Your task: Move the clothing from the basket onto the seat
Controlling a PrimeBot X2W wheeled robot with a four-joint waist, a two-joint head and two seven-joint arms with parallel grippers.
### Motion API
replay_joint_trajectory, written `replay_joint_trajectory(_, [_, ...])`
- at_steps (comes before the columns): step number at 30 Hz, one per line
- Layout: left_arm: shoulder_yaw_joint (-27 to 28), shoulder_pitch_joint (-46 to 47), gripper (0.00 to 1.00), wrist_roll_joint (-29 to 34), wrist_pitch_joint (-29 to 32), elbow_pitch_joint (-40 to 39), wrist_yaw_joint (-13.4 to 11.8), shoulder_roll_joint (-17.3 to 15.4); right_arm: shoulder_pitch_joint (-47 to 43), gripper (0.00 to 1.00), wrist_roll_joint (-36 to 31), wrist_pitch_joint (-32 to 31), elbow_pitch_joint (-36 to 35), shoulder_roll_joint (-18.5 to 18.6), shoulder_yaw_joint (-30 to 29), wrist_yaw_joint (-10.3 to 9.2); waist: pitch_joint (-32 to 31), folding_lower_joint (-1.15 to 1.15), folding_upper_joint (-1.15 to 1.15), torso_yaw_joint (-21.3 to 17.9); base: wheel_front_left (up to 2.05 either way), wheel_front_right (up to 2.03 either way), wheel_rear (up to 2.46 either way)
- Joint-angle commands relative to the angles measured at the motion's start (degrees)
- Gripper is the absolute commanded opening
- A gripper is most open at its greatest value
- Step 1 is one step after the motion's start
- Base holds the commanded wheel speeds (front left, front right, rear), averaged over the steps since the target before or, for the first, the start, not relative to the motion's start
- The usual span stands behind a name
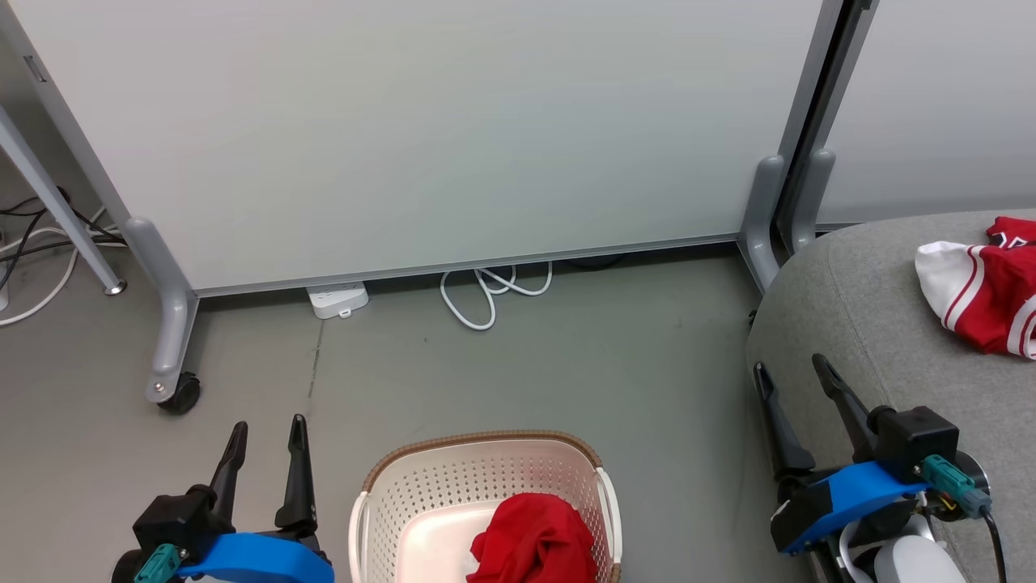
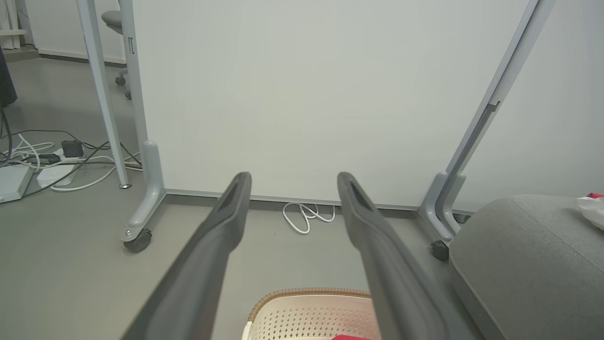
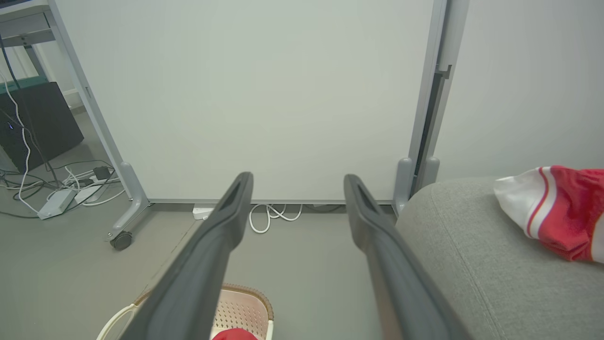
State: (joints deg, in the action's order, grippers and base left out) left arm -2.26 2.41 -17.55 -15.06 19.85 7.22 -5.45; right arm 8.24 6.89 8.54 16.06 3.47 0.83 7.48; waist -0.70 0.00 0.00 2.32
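L gripper (image 1: 269, 423) jaws wide open, empty; basket (image 1: 486, 440) w/ red garment (image 1: 534, 538) just right of them. R gripper (image 1: 789, 363) jaws open, empty, at seat (image 1: 858, 324) edge; striped garment (image 1: 987, 295) further right.

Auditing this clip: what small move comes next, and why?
Probably lower the left end effector toward the red garment in the basket; it and the right end effector stand open and empty, and a striped garment already lies on the seat.

Two red garments (image 1: 534, 538) (image 1: 991, 295), one basket (image 1: 486, 478), one seat (image 1: 858, 308) and two hands (image 1: 269, 422) (image 1: 789, 363).
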Motion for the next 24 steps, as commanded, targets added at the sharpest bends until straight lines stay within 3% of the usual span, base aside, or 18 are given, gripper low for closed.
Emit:
replay_joint_trajectory(1, [0.4, -0.2, 1.0, 0.2, -0.2, 0.1, 0.4, -0.1, -1.0, 1.0, -0.2, -0.3, -0.3, -0.3, -0.1, 0.02, 0.0, 0.0, 0.0, 0.1, 0.0, 0.0, 0.0])
replay_joint_trajectory(10, [0.9, -0.8, 1.0, 0.4, -0.2, 0.3, 0.4, 0.3, -1.8, 1.0, 0.3, -1.1, -1.2, -0.6, -0.3, 0.02, -0.3, 0.0, 0.0, 0.0, 0.0, 0.0, 0.0])
replay_joint_trajectory(17, [-1.6, -0.6, 1.0, 0.1, -0.2, 1.7, 0.4, 0.2, -0.8, 1.0, 1.2, -1.2, -1.3, -0.6, 1.1, 0.02, 1.0, 0.0, 0.0, -1.4, 0.0, 0.0, 0.0])
replay_joint_trajectory(20, [-3.6, 1.7, 1.0, 0.0, -0.2, 3.3, 0.4, -0.7, 1.1, 1.0, 1.3, -1.2, -2.6, -0.6, 1.9, 0.02, 4.5, 0.0, 0.0, -2.7, 0.0, 0.0, 0.0])
replay_joint_trajectory(24, [-7.7, 7.6, 1.0, -0.4, -0.2, 7.6, 0.4, -1.6, 4.9, 1.0, 1.3, -1.4, -5.4, -0.6, 2.7, 0.02, 13.6, 0.0, 0.0, -5.7, 0.0, 0.0, 0.0])
